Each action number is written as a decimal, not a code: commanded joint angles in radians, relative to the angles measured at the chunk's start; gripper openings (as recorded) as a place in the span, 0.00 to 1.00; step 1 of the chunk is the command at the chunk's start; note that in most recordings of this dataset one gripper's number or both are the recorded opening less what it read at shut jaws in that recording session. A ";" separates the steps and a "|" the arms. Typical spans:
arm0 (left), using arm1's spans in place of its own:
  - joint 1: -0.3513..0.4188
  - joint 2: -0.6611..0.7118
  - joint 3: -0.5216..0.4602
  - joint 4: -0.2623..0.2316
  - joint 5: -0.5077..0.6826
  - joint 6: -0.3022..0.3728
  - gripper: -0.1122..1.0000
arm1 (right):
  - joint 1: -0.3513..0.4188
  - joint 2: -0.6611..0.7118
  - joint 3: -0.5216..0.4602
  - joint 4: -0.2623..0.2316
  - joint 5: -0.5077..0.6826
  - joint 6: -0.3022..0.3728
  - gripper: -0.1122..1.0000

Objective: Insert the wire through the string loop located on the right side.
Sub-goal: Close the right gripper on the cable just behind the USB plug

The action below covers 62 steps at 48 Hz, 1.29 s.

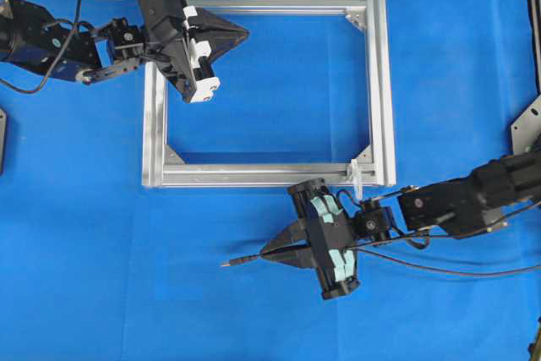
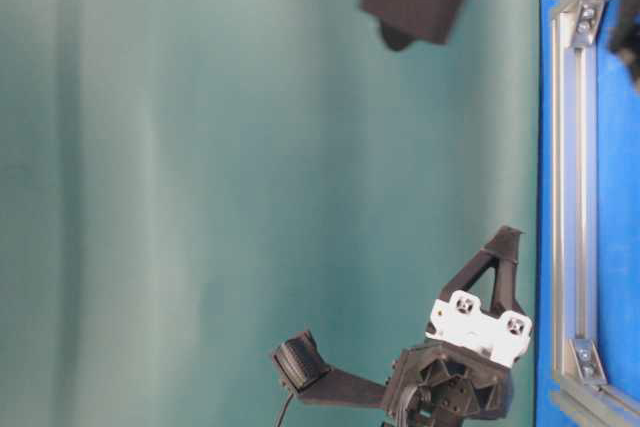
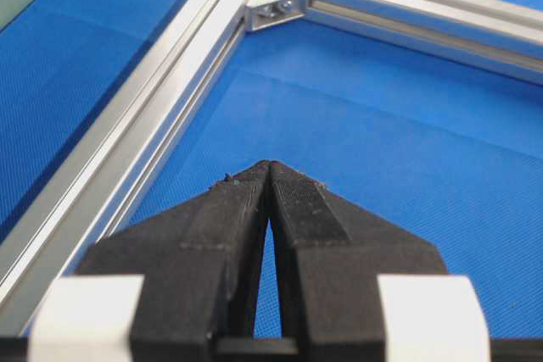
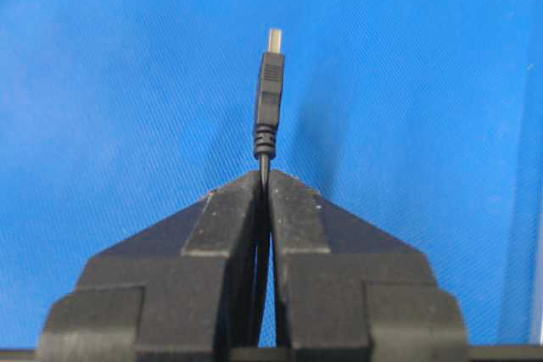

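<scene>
Looking down from overhead, I have the right gripper (image 1: 269, 252) clenched on the wire (image 1: 439, 270) just behind its plug, out on the blue mat (image 1: 84, 276) below the lower rail of the aluminium frame (image 1: 382, 82). The plug tip (image 1: 226, 264) sticks out past the fingertips toward the left of that view, and the rest of the wire trails off to the right, passing under the right arm toward the edge. My right wrist camera confirms the hold: the two black fingers (image 4: 222, 226) are pressed together with the thin cable pinched between them, and the plug (image 4: 269, 91) stands straight out beyond them, metal end forward, against bare blue mat. The string loop (image 1: 357, 177) stands as a small white tab on the frame's lower rail near its lower right corner, just above the right wrist and apart from the plug tip, which points away from it. The left gripper (image 1: 239, 36) is clenched on nothing, its fingertips (image 3: 254, 177) meeting over the mat inside the frame's upper left corner.
</scene>
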 commanded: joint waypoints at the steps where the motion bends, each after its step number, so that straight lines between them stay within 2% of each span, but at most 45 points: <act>1: 0.003 -0.034 -0.012 0.002 -0.005 -0.003 0.10 | 0.003 -0.081 -0.011 -0.003 0.043 -0.002 0.07; 13: 0.003 -0.034 -0.014 0.003 0.012 -0.011 0.10 | 0.003 -0.167 -0.014 -0.003 0.152 -0.002 0.07; 62: 0.003 -0.034 -0.018 0.003 0.025 -0.012 0.10 | 0.003 -0.167 -0.015 -0.003 0.158 -0.002 0.07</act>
